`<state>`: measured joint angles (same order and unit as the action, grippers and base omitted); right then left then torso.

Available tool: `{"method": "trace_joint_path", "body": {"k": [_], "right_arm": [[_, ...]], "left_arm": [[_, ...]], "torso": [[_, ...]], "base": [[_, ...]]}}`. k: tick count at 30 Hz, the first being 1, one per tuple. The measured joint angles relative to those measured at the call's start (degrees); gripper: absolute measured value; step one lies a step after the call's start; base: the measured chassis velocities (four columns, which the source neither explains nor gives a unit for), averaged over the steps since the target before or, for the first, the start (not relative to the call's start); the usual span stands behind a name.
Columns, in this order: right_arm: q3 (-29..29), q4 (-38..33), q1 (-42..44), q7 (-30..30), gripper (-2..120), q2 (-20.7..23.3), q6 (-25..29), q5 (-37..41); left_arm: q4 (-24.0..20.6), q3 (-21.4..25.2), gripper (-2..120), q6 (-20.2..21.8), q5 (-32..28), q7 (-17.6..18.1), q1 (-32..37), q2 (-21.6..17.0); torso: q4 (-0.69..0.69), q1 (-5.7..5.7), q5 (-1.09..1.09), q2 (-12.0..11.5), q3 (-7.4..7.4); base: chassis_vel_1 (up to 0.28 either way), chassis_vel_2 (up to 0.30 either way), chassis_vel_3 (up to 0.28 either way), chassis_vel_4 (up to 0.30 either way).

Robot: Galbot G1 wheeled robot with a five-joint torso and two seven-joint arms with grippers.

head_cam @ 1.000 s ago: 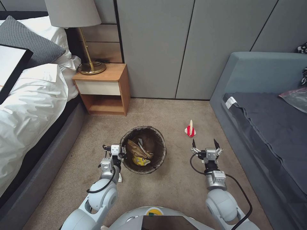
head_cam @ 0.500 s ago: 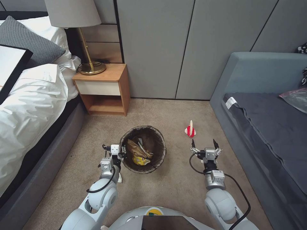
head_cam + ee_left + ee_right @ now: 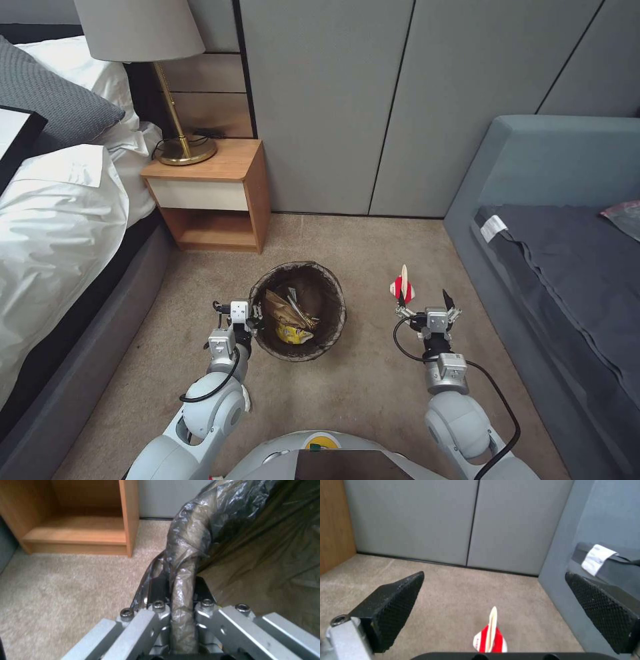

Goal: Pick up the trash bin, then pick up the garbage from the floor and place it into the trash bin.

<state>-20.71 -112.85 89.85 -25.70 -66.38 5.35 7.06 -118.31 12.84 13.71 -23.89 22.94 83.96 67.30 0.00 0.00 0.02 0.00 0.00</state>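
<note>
The trash bin (image 3: 298, 311) is a round bucket lined with a dark bag, with wrappers and brown paper inside. My left gripper (image 3: 254, 322) is shut on its near-left rim; the left wrist view shows the bag-covered rim (image 3: 182, 585) pinched between the fingers of that gripper (image 3: 181, 590). A red-and-white carton (image 3: 402, 287), a piece of the garbage, lies on the beige carpet floor (image 3: 373, 380) right of the bin. My right gripper (image 3: 424, 302) is open just on the near side of it. In the right wrist view the carton (image 3: 490, 637) sits low between the spread pads of the right gripper (image 3: 506, 610).
A wooden nightstand (image 3: 210, 193) with a lamp (image 3: 157, 73) stands beyond the bin at the left, beside a white bed (image 3: 53, 227). A grey-blue sofa (image 3: 560, 253) runs along the right. Grey wall panels (image 3: 373, 100) close the back. Open carpet lies between bin and sofa.
The head view has shifted, so the camera moved forward and slightly right. The carton now lies a little closer to the open right gripper. The left gripper still holds the bin rim.
</note>
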Motion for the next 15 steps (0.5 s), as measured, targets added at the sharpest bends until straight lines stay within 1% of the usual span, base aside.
{"method": "trace_joint_path", "body": {"k": [6, 10, 15], "right_arm": [[0.1, 0.0, -0.2, 0.0, 100, 0.0, -0.1, 0.1], [0.1, 0.1, -0.3, -0.1, 100, -0.1, -0.2, 0.1], [0.2, 0.2, -0.6, -0.3, 100, -0.1, -0.2, 0.2]], "left_arm": [[0.0, 0.0, 2, 0.0, 0.0, 0.0, 0.0, 0.0], [0.0, 0.0, 2, 0.0, 0.0, 0.0, 0.0, 0.0], [0.1, -0.1, 2, 0.0, 0.0, 0.0, -0.1, 0.1]], "torso": [[0.01, -0.01, -0.02, 0.0, 0.00], [0.02, 0.00, -0.01, 0.0, 0.00], [0.00, 0.00, -0.02, 0.0, 0.00]], "base": [[-0.100, 0.114, 0.098, -0.099], [-0.103, 0.126, 0.130, -0.135], [-0.142, 0.139, 0.147, -0.141]]}}
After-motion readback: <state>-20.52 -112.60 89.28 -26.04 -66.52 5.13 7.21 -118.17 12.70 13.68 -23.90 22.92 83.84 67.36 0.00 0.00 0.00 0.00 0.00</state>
